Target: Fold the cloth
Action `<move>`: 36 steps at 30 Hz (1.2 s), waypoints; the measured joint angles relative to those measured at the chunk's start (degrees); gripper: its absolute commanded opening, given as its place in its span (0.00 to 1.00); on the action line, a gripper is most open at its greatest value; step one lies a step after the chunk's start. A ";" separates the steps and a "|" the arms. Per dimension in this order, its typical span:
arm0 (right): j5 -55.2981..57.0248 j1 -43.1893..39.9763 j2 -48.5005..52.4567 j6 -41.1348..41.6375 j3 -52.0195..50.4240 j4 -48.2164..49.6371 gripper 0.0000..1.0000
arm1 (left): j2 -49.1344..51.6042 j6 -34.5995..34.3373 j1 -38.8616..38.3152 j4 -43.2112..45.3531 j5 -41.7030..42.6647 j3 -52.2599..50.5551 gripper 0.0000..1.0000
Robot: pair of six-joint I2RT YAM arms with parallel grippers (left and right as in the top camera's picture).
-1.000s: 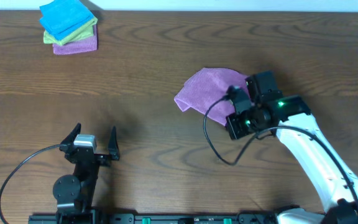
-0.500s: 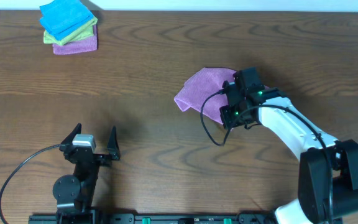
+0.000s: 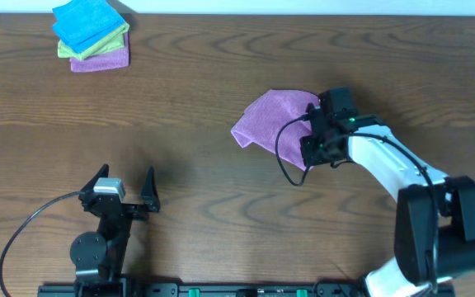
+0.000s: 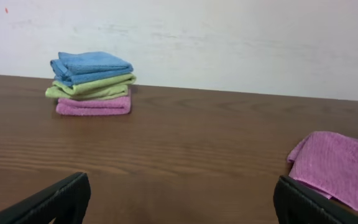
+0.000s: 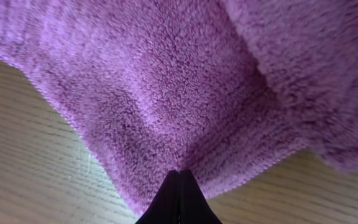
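L arm (image 3: 89,247): folded back at near edge, wrist level, gripper aimed fwd.
L gripper (image 3: 125,175): jaws spread wide, fingers well apart.
R arm (image 3: 386,161): stretched out fwd-left, wrist pitched down.
R gripper (image 5: 179,180): fingers pressed tog., tips pinching cloth (image 5: 166,93) edge; fabric puckers just ahead of tips.

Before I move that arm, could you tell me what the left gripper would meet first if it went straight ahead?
Probably nothing: bare table runs ahead of the left gripper to the wall. The stacked cloths sit left of that line, the purple cloth right.
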 measured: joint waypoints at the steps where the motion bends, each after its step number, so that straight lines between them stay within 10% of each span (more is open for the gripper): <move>1: -0.22 0.00 0.44 0.00 0.00 0.20 0.02 | 0.00 -0.24 0.00 0.02 0.28 0.00 0.95; 36: -7.56 9.66 3.52 4.57 0.00 -25.09 0.02 | 0.00 -2.21 0.00 0.13 2.10 0.00 0.95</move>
